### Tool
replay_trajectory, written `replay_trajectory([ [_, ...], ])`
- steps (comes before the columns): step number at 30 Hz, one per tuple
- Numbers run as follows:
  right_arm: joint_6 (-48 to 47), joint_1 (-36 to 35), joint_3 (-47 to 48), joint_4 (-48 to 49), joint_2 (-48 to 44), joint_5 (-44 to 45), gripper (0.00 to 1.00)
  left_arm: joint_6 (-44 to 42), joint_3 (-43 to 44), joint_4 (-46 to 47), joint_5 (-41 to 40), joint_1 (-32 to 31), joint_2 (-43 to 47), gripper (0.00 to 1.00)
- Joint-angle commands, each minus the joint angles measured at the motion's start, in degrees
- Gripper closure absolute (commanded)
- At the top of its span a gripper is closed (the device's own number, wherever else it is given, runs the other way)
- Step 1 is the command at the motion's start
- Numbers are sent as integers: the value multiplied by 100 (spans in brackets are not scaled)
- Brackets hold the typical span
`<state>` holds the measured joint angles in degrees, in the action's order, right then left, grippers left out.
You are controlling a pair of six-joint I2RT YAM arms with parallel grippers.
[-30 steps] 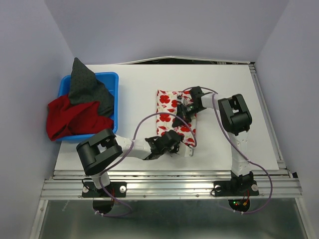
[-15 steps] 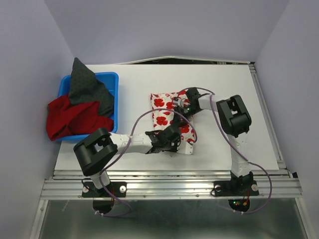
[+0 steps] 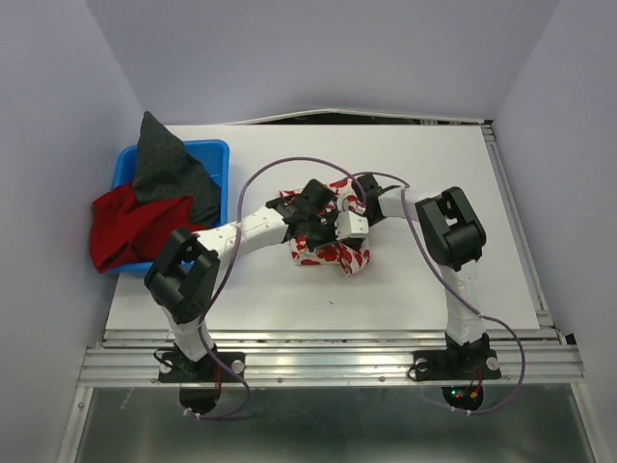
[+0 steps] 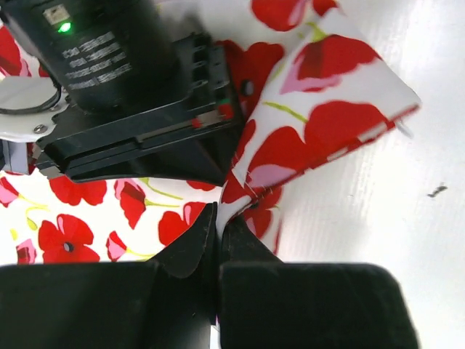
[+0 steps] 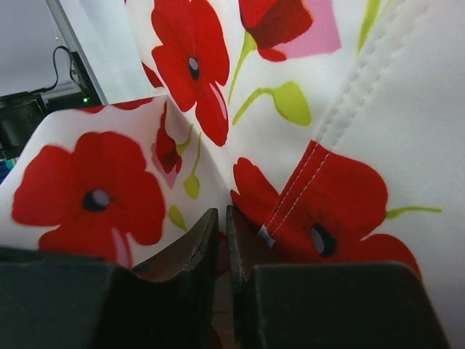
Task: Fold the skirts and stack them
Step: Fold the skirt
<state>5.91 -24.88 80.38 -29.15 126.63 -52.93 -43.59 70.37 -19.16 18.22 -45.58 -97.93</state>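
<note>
Claw check, both arms: your left claw (image 4: pixel 216 222) is closed to a sliver, pinching a folded edge of the flowered skirt (image 4: pixel 341 94). Your right claw (image 5: pixel 220 225) is likewise nearly closed, nipping the same garment beside a stitched seam.

Location: that skirt sits bunched at mid tabletop (image 3: pixel 434 154), gathered up between the two claws, which meet over it.

Handling, in my judgement: thin, limp, light cloth. It will sag and crumple wherever you leave it unsupported, and a single layer may slip from a narrow pinch. Take it at hem corners or along the seam, where stitching gives bulk.

Count: three skirts. One flowered, in hand. One deep-red skirt (image 3: pixel 135 231) and one dark grey skirt (image 3: pixel 164 169), both heaped in the one blue bin (image 3: pixel 220 152) at the tabletop's left, spilling over its rim.
</note>
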Motion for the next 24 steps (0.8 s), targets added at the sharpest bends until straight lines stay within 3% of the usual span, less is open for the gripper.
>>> replay_trajectory([
  [1,-820,-262,-488,102,644,2577,82,96,407,-290,525,233,-366,100],
  [7,-820,-263,-357,-12,556,2568,81,70,180,-10,533,269,-517,100],
  [15,-609,-263,766,-512,336,2840,79,-167,-567,-9,850,14,-192,100],
  [24,-363,-192,1638,-654,477,2893,78,-316,-814,-298,1289,-38,-60,100],
])
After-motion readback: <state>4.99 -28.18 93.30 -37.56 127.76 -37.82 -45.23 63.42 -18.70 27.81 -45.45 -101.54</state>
